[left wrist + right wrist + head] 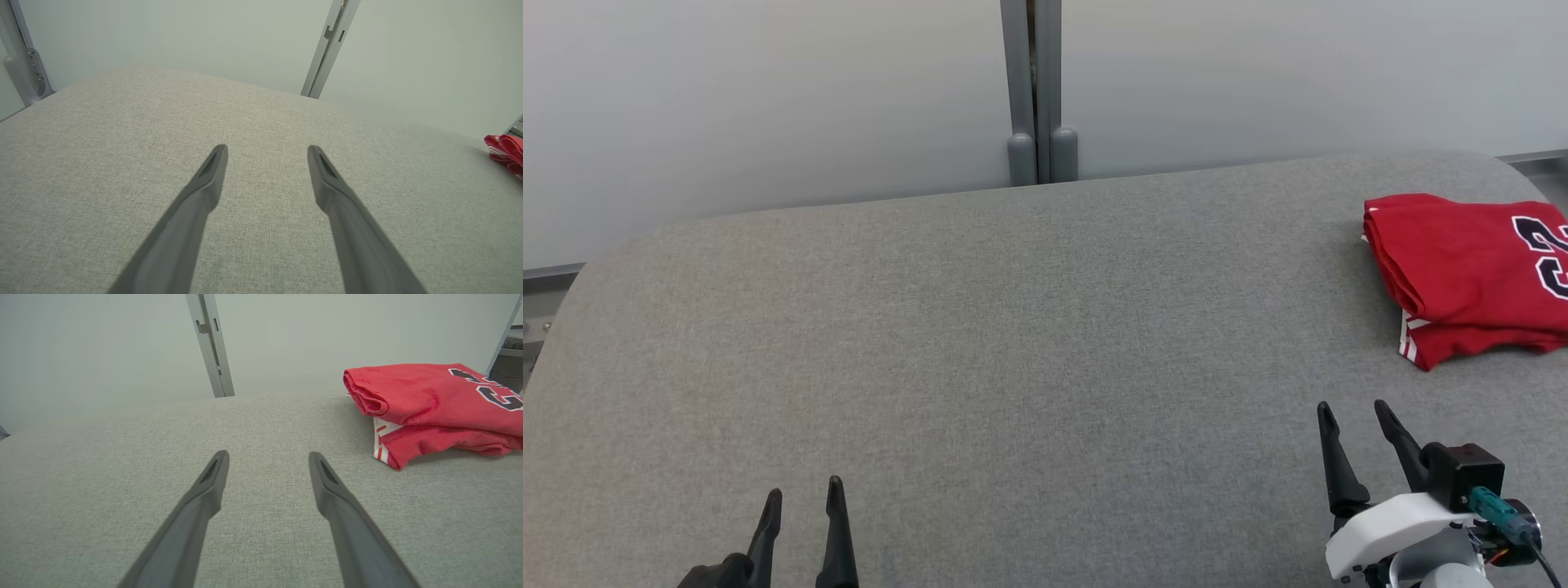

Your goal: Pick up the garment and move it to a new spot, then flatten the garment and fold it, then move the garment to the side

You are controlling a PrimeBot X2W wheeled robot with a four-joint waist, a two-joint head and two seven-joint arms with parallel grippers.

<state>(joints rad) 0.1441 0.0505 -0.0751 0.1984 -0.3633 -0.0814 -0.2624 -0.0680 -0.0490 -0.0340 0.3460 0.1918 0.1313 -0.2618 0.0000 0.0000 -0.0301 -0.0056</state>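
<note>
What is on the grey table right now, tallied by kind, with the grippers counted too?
Garments: 1 (red jersey, folded, at the table's far right)
Grippers: 2 (left gripper, right gripper, both jaws open, holding nothing)
Total: 3

Head: we are looking down on the grey table [1013, 327] | wrists: we are skimming low toward the wall [163, 32] | all sharing the red garment [1445, 261], frame right.
</note>
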